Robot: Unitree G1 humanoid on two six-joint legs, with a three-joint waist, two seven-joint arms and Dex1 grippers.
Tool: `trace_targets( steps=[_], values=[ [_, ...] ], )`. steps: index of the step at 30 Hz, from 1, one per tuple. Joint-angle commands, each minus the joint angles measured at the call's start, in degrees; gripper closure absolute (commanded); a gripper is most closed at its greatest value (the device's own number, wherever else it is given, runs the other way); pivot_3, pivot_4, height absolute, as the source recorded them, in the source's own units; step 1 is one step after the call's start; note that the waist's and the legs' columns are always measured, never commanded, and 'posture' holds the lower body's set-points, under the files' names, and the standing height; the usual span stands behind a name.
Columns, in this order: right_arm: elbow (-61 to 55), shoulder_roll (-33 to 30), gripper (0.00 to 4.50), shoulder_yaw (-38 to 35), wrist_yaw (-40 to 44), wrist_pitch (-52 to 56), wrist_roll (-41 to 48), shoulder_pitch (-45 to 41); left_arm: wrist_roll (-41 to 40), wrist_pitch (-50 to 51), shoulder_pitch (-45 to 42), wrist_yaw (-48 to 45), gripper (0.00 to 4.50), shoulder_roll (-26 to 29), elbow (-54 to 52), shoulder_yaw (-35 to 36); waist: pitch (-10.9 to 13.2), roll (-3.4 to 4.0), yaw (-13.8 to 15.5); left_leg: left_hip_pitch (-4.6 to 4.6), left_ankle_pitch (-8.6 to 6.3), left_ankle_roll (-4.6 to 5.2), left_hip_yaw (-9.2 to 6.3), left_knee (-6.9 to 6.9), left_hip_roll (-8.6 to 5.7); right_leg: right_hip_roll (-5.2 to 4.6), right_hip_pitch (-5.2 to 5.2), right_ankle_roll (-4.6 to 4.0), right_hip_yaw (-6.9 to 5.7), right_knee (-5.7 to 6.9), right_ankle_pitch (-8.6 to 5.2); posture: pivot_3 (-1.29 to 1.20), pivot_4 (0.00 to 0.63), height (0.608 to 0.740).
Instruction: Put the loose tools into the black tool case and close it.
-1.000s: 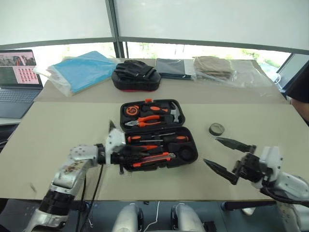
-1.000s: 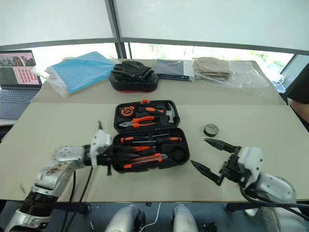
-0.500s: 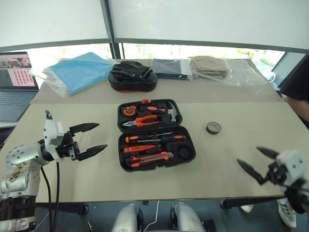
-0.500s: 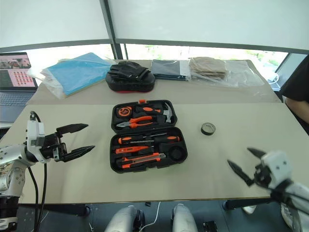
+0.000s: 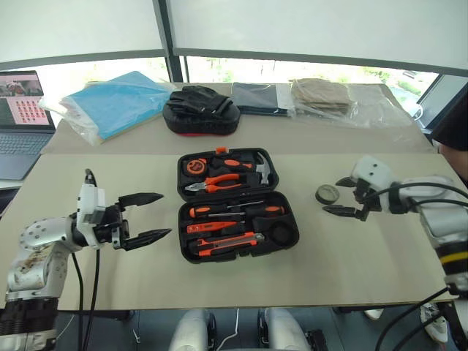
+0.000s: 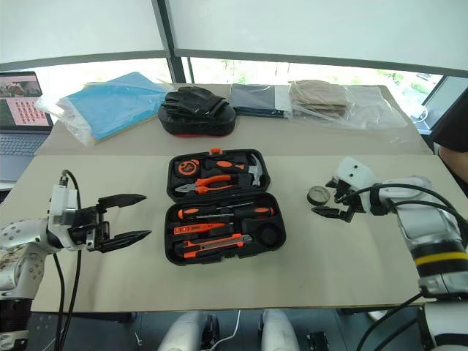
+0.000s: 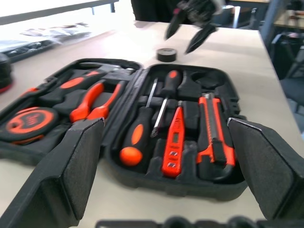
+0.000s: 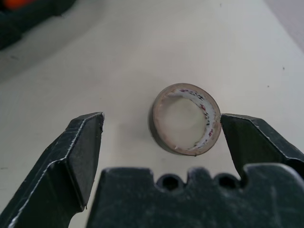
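The black case point(image 5: 235, 204) lies open in the middle of the table point(image 5: 110, 278). Two screwdrivers point(image 7: 152, 116), the tester pen point(image 7: 173, 140) and the knife point(image 7: 212, 132) sit in its near half. The tape roll point(image 5: 327, 194) lies flat on the table, to the right of the case. The right gripper point(image 5: 345, 195) hangs just beside the roll with its jaws wide open, not touching it. The left gripper point(image 5: 151, 217) is to the left of the case, jaws wide open and holding nothing.
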Motion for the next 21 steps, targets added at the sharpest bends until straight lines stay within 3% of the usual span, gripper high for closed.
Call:
trace_targets(
  steps=[1, 11, 15, 21],
  values=[
    [5.4, 1.2, 1.09, 1.6, 1.9, -2.7, -3.0, -3.9, -1.3, 0.1, 0.5, 0.5, 0.00, 0.1, -2.5, 0.4, 0.0, 0.00, 0.0, 0.00, -0.01, 0.02, 0.00, 0.00, -0.01, -0.01, 0.00, 0.02, 0.00, -0.01, 0.00, 0.00, 0.150, 0.740],
    [12.2, 2.9, 4.44, 1.4, 5.9, -9.1, -4.6, -7.9, -1.8, 0.1, 1.9, -1.0, 0.00, 1.0, -3.5, 0.7, 0.0, 0.00, -0.5, 0.13, -0.01, 0.02, 0.00, 0.04, -0.03, -0.07, 0.12, 0.09, 0.01, 0.05, 0.06, 0.00, 0.150, 0.740],
    [2.7, 1.8, 4.44, -1.8, 15.9, -8.9, 3.3, -6.1, -1.9, -0.4, 2.1, -2.1, 0.00, 1.3, -3.6, 0.4, 0.0, 0.02, -0.7, 0.13, 0.00, 0.00, 0.01, 0.04, -0.02, -0.06, 0.09, 0.07, 0.02, 0.09, 0.06, 0.00, 0.150, 0.740],
    [-26.4, 1.1, 4.44, -2.2, 19.0, 10.5, 15.2, 0.5, -1.5, -1.6, 4.1, -3.0, 0.00, 1.1, -4.2, 0.4, 0.0, 0.03, -0.8, 0.16, 0.00, -0.01, -0.02, 0.00, 0.13, -0.04, 0.06, 0.04, 0.00, 0.16, 0.07, 0.00, 0.150, 0.740]
  ],
)
